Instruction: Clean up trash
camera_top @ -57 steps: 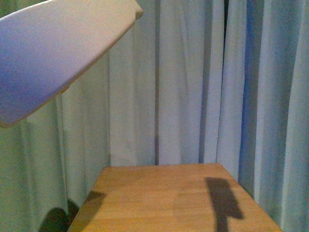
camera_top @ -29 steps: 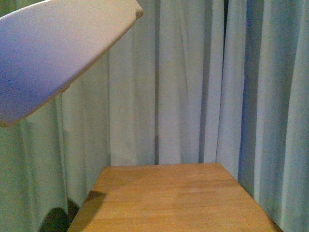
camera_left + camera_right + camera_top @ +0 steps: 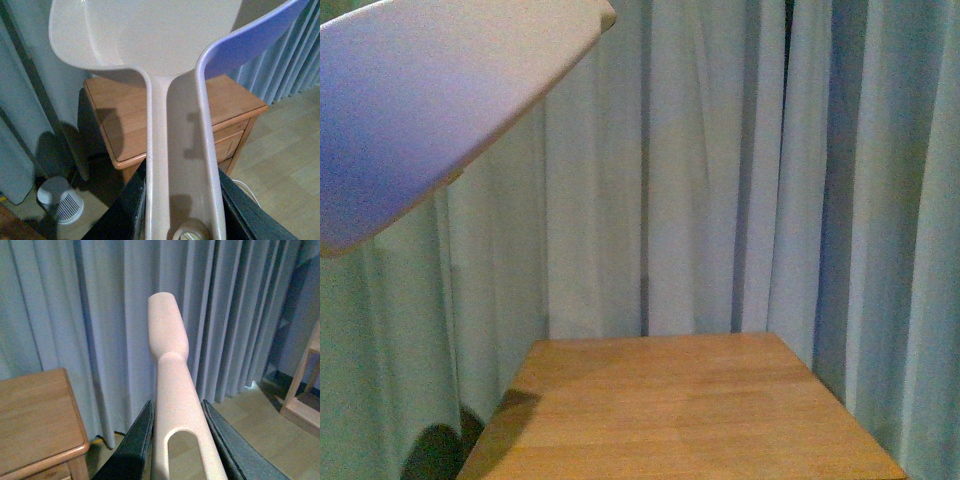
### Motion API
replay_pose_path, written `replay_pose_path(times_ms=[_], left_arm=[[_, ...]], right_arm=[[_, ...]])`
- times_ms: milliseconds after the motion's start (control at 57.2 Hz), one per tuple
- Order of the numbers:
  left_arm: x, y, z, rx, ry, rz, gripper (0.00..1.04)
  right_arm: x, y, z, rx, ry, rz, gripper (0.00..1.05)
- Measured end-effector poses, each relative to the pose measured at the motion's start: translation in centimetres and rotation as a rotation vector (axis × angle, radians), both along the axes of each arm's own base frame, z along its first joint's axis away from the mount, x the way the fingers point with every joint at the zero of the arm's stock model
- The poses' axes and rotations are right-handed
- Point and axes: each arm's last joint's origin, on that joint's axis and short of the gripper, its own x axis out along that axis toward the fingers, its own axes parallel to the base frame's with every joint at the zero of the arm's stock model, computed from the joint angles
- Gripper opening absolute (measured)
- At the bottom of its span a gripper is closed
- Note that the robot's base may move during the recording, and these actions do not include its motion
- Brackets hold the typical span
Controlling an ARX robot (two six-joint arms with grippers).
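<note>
A cream dustpan (image 3: 430, 110) with a lavender underside hangs high at the upper left of the front view. In the left wrist view its scoop (image 3: 150, 35) is raised above the wooden cabinet, and my left gripper (image 3: 182, 210) is shut on its long handle. My right gripper (image 3: 180, 450) is shut on the pale handle of the brush (image 3: 170, 365), which points up toward the curtains. The brush's bristles are out of view. No trash shows in any view. Neither arm appears in the front view.
A wooden bedside cabinet (image 3: 670, 400) with drawers (image 3: 130, 120) stands against pale blue curtains (image 3: 720, 170); its corner (image 3: 35, 415) lies left of the brush. A small white fan (image 3: 60, 200) sits on the floor beside it. A wooden frame (image 3: 305, 395) stands at the right.
The dark brush-shaped shadow on the cabinet top a second ago is gone. The dustpan has barely moved.
</note>
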Motion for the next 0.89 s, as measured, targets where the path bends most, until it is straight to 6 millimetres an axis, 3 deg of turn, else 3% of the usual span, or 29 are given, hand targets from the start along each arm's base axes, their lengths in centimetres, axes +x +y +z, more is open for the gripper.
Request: replay_pose_path(times_ms=[227,892], left_arm=[[0.0,0.0,0.0,0.0,0.0,-0.002,0.28],[0.0,0.0,0.0,0.0,0.0,-0.001,0.28]], right_arm=[[0.92,0.47,0.1,0.001,-0.011,0.017,0.23],[0.92,0.42,0.16,-0.021,-0.001,-0.003,0.23]])
